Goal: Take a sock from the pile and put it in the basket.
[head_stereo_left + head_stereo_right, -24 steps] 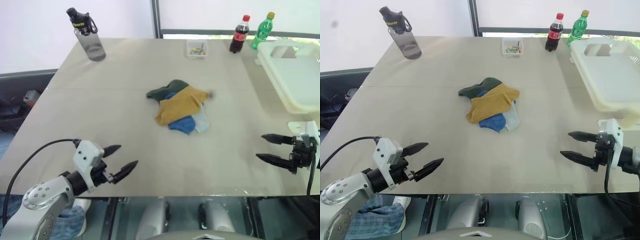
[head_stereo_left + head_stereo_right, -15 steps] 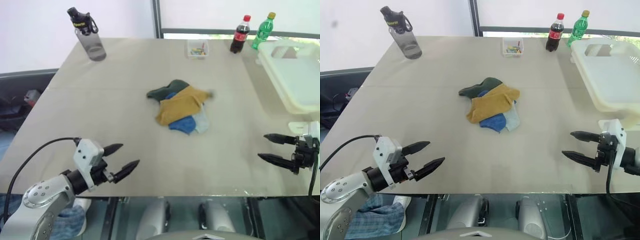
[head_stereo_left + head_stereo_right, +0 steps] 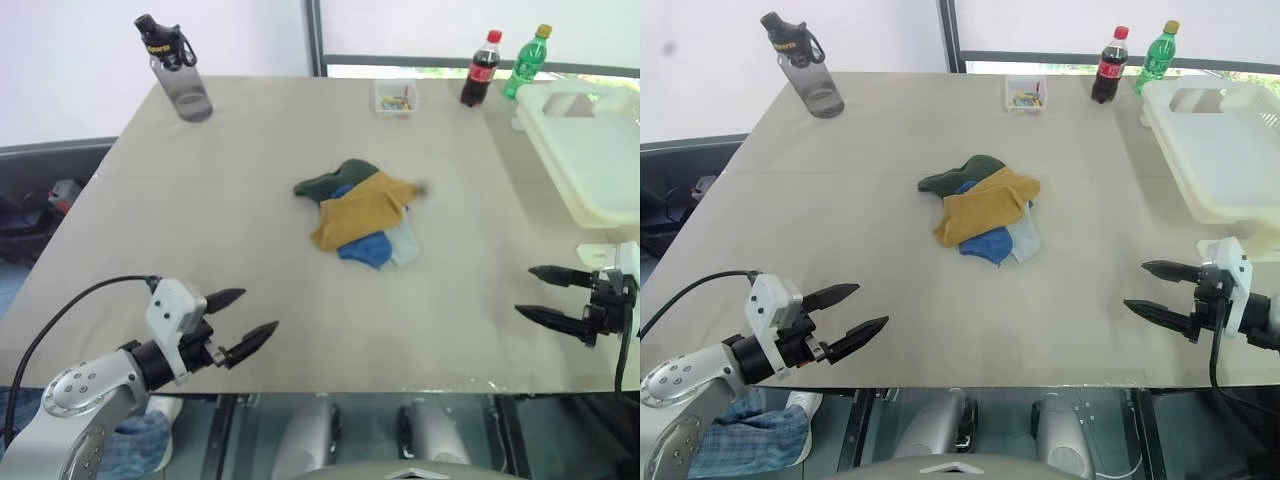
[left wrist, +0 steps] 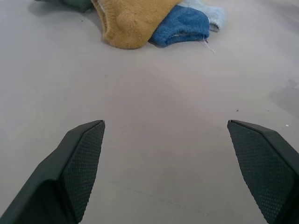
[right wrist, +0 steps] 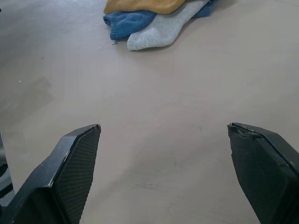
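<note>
Hovering over the table's [image 3: 200, 220] near edge, left gripper [image 3: 248, 320] and right gripper [image 3: 538, 295] both had fingers spread wide, empty. The pile [image 3: 362, 213] lay mid-table; the basket [image 3: 590, 150] sat far right.

1. We see the pile [image 3: 985, 216] near the middle of the table [image 3: 840, 230].
2. We find the basket [image 3: 1220, 150] at the table's right edge, well apart from the pile.
3. Along the far edge we see a water bottle [image 3: 800, 65] at the left, then a small box [image 3: 1025, 93], then two drink bottles [image 3: 1106, 66] just left of the basket.
4. We see the left gripper [image 3: 852, 313] over the near left, the right gripper [image 3: 1160, 290] over the near right, the pile between and beyond them.
</note>
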{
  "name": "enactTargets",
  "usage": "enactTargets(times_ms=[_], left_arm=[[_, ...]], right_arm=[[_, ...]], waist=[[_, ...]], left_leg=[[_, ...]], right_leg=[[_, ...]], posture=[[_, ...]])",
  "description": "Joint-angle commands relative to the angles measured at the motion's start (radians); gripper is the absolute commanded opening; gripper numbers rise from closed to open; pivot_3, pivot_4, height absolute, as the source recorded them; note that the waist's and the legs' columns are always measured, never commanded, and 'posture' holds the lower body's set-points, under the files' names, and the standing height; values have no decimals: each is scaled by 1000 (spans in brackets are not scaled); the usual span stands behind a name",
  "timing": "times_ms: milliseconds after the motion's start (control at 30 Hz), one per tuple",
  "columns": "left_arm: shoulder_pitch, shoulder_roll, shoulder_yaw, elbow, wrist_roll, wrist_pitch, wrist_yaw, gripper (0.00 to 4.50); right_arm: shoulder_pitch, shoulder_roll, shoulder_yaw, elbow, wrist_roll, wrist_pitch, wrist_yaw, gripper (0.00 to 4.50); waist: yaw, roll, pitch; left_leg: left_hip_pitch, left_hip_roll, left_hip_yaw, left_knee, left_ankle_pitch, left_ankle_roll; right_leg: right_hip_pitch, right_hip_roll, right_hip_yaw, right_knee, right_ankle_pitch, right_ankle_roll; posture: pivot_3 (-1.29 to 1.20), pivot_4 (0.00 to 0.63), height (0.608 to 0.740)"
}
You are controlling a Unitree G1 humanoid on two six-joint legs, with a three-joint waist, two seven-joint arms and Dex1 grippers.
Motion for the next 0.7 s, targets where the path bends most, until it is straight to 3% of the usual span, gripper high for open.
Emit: enactTargets(times_ms=[33, 267, 400, 533, 700], left_arm=[[-3, 8, 11, -22, 0, -21, -1, 4500], [-18, -2, 8, -15, 2, -45, -3, 4500], [-8, -10, 12, -32, -14, -66, -23, 4500], [13, -13, 28, -56, -37, -74, -33, 4500], [16, -11, 32, -54, -26, -82, -27, 4500]], right_arm=[[-18, -8, -4, -25, 6, -7, -1, 4478], [-96, 38, 70, -32, -29, -1, -80, 4478], [-213, 139, 160, -38, -75, -7, -191, 4478], [-414, 314, 299, 51, -205, -17, -388, 4478], [-556, 487, 379, 206, -291, -125, -466, 4478]], waist=[[0, 0, 0], [-3, 0, 0], [-8, 0, 0], [-22, -1, 0], [-21, -1, 0]], left_leg=[[0, 0, 0, 0, 0, 0], [0, 0, 0, 0, 0, 0], [0, 0, 0, 0, 0, 0], [0, 0, 0, 0, 0, -1], [-1, 0, 0, 0, 3, -5]], right_leg=[[0, 0, 0, 0, 0, 0], [0, 0, 0, 0, 0, 0], [0, 1, 1, 1, 0, 0], [-1, 1, 1, 1, 0, 0], [-4, 2, 1, 3, 0, 0]], posture=[[0, 150, 740], [0, 150, 740], [0, 150, 740], [0, 150, 740], [0, 150, 740]])
